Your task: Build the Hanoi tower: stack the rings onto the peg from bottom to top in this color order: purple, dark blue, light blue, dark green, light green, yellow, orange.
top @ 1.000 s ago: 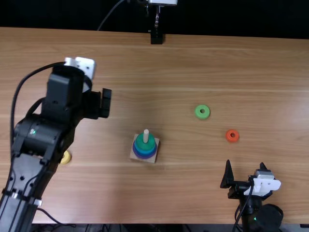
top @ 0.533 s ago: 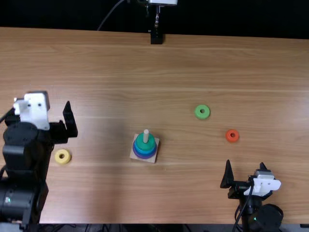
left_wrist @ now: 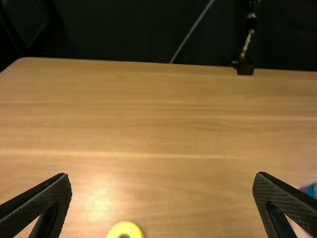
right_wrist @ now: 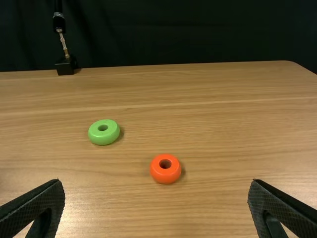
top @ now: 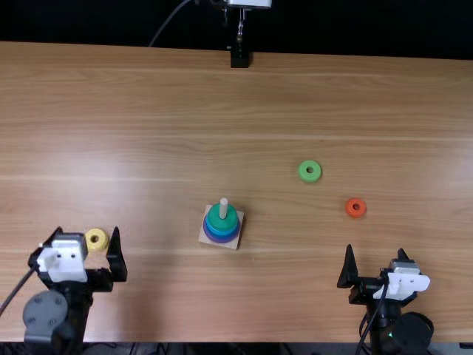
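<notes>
Across your brown wooden table (top: 185, 296), your left gripper (top: 87, 231) and right gripper (top: 375, 250) stand wide open and empty near the close edge. Between them, slightly farther off, your ring stack (top: 222, 220) rises purple, blue, light blue, dark green; the light green ring (top: 301, 171) lies to its right, the yellow ring (top: 101, 239) near your left fingertips, the orange ring (top: 355, 215) beyond your right.

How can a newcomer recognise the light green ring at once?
On the wooden table, find the peg on its square base. To its right in the top view lie an orange ring and, farther from the near edge, the light green ring. Unlike the dark green ring on the peg, it is bright and lies loose.
</notes>
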Robot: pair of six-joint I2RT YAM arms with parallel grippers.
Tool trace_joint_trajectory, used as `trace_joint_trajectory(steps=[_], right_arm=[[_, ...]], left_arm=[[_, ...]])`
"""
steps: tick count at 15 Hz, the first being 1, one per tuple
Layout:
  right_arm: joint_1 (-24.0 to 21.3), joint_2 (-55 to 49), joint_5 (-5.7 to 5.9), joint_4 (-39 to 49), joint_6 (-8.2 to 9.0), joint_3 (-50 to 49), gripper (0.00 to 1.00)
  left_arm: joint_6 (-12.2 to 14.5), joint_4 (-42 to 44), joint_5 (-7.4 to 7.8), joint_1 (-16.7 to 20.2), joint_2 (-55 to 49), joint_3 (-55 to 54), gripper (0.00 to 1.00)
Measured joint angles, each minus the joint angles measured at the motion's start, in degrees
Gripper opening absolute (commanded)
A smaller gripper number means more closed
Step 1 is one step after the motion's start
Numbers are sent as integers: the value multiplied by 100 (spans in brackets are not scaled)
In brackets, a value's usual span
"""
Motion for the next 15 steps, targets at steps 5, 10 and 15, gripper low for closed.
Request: trace_joint_trajectory(steps=[5, 10, 15], right_arm=[[0, 0, 0, 2, 4, 0, 100], [0, 0, 0, -15, 2, 4, 100], [0, 0, 2, -17, 2, 4, 100]], left_arm=[[0, -59, 57, 2, -1062, -1161, 100], [0, -162, 79, 81, -1469, -1368, 100], [-2, -295, 81, 109, -1657, -1368, 100]])
